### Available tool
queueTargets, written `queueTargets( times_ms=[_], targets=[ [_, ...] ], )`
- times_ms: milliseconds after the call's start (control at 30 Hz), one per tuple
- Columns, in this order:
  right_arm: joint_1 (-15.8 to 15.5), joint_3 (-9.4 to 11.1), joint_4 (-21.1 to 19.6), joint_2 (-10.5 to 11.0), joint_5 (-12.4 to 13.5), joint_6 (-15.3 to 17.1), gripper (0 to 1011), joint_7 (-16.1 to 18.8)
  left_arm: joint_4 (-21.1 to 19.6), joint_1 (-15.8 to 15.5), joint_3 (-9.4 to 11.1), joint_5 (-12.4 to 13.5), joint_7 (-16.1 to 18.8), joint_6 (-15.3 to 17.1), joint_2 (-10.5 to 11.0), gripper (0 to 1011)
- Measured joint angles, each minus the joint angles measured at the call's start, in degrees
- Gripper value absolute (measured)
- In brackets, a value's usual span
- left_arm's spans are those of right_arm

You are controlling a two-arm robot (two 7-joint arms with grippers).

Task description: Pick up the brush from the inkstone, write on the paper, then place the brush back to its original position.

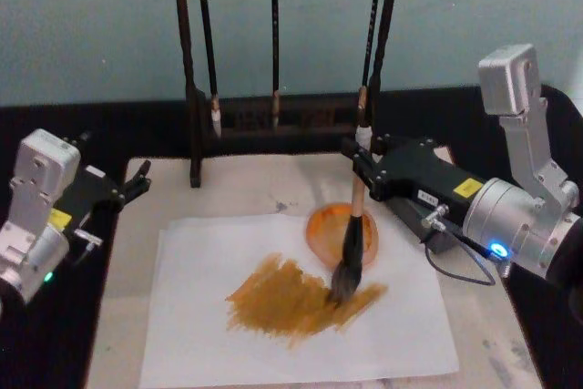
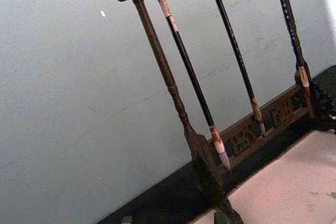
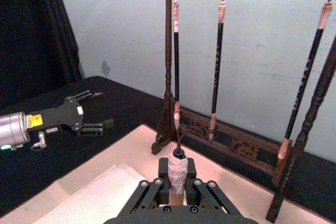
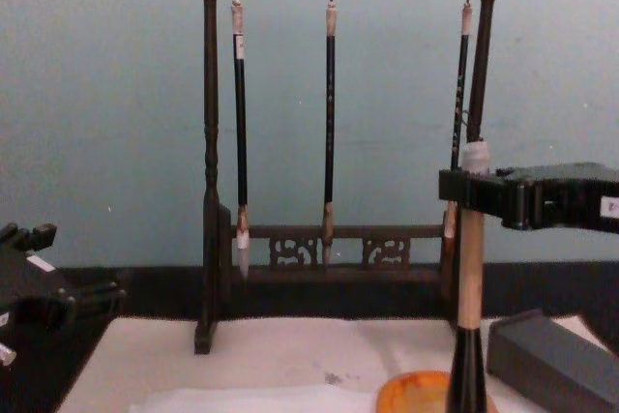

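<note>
- Left tool (image 1: 135,184): sits at the rear left corner of the felt mat (image 1: 123,316). The fingers are spread, released and holding nothing.
- Paper (image 1: 200,325): lies flat on the mat and carries a broad ochre smear (image 1: 282,302) near its middle.
- Rack (image 1: 264,120): stands at the rear of the tabletop (image 1: 109,134) with three thin brushes hanging from it.
- Brush (image 1: 352,243): stands near upright. Its bristles touch the paper at the right end of the smear, just in front of the orange dish (image 1: 319,230).
- Right tool (image 1: 357,166): reaches in from the right and is clenched on the brush handle just below its white end cap.
- Dark block (image 4: 546,360): lies right of the dish.
</note>
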Motion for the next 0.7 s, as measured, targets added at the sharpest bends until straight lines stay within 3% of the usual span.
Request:
queueTargets(
  times_ms=[467,700],
  targets=[
    [-0.3,2.4,-0.9,-1.6,0.3,1.3,162,1.6,0.0,0.0,0.0,0.0,0.0,0.0,0.0,1010],
    [0.5,2.4,-0.7,-3.9,0.5,1.6,162,3.6,0.0,0.0,0.0,0.0,0.0,0.0,0.0,1009]
  ],
)
